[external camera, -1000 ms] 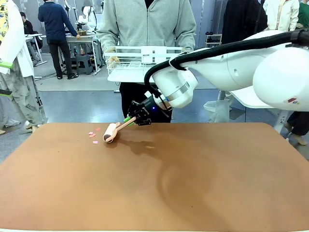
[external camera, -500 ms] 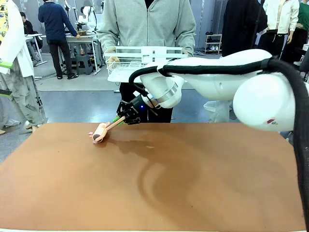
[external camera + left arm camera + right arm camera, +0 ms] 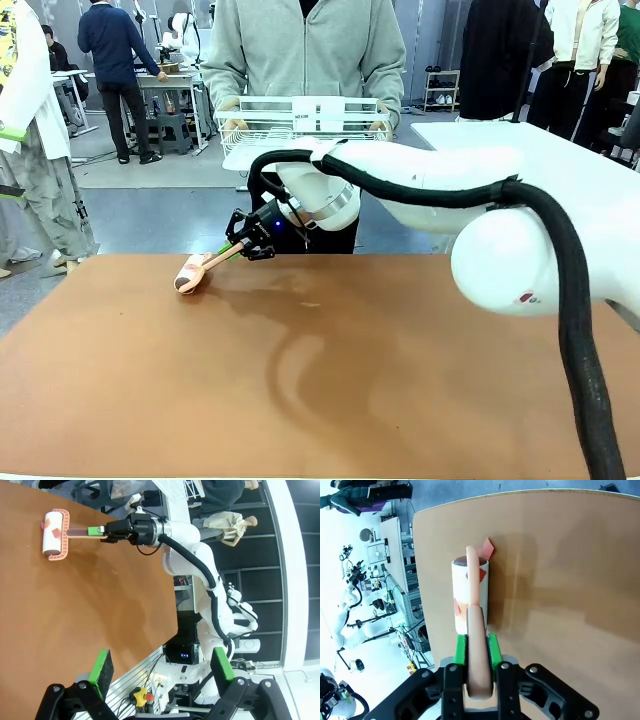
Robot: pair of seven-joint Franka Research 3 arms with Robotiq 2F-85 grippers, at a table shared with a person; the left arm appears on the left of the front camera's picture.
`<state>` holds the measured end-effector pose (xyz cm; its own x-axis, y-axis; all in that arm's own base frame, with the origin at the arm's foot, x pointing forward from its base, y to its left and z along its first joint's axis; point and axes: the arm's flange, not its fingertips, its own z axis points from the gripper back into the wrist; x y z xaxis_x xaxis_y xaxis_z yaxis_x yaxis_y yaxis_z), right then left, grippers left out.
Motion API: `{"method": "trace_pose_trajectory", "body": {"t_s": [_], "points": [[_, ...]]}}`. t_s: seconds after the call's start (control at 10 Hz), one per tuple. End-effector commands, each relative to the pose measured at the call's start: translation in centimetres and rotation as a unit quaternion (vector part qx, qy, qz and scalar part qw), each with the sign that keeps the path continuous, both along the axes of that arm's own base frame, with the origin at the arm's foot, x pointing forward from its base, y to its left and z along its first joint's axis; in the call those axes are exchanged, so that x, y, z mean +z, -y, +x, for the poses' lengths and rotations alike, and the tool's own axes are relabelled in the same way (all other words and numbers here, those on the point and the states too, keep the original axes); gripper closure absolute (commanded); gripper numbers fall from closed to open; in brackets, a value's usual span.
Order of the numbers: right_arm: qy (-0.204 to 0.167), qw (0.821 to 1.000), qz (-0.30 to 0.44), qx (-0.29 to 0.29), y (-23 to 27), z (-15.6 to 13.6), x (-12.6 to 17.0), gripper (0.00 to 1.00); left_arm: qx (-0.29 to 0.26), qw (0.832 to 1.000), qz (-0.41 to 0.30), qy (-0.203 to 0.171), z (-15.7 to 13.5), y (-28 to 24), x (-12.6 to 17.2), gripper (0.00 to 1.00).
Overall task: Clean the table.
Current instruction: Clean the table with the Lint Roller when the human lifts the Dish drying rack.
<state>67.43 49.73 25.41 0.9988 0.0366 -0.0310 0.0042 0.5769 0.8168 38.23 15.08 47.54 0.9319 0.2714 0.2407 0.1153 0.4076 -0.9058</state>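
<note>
We see the reddish-brown bench [image 3: 420, 390] running wide across the front view, its far edge just before the person [image 3: 300, 50] who stands on the far side. The person holds a white wire basket [image 3: 300, 118] by both ends at waist height, above and behind the bench's far edge.

The right arm comes in from the right and reaches across the middle to the far left part of the bench. Its right hand [image 3: 238, 248] is clamped on the peach handle of a lint roller [image 3: 189, 277], green pads pressed on either side of the handle. In the right wrist view the right hand [image 3: 478, 650] shows both pads tight against the handle, with the lint roller [image 3: 470, 595] straight ahead of it, its white roll lying on the bench [image 3: 560, 580]. The handle slopes down from the hand toward the left, and the roll rests on the surface near the far edge.

Pink scraps [image 3: 481, 574] cling to the white roll. One more pink scrap [image 3: 487, 546] sits at the roll's far end, touching it; we cannot tell whether it is stuck to the roll or lies on the bench.

In the left wrist view the left hand [image 3: 162, 669] has its fingers spread wide with nothing between the green pads. It hangs well apart from the lint roller [image 3: 55, 534] and from the right hand [image 3: 102, 530], which show farther off across the bench [image 3: 75, 610].
</note>
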Motion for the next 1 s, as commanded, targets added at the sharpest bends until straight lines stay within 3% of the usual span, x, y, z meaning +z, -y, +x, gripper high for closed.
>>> {"method": "trace_pose_trajectory", "body": {"t_s": [0.0, 0.7, 0.9], "points": [[-0.019, 0.999, -0.045, 0.021, -4.7, 3.0, -3.4, 0.78, 0.0, 1.0, -0.007, 0.006, -0.2, -0.2, 0.1, 0.0], [-0.03, 0.999, -0.002, 0.035, -9.2, 2.7, -5.2, 0.78, 0.0, 1.0, -0.007, 0.006, -0.2, -0.2, 0.1, 0.0], [0.002, 0.999, 0.03, 0.042, -9.9, 2.4, -4.3, 0.78, 0.0, 1.0, -0.007, 0.006, -0.2, -0.2, 0.1, 0.0]]}}
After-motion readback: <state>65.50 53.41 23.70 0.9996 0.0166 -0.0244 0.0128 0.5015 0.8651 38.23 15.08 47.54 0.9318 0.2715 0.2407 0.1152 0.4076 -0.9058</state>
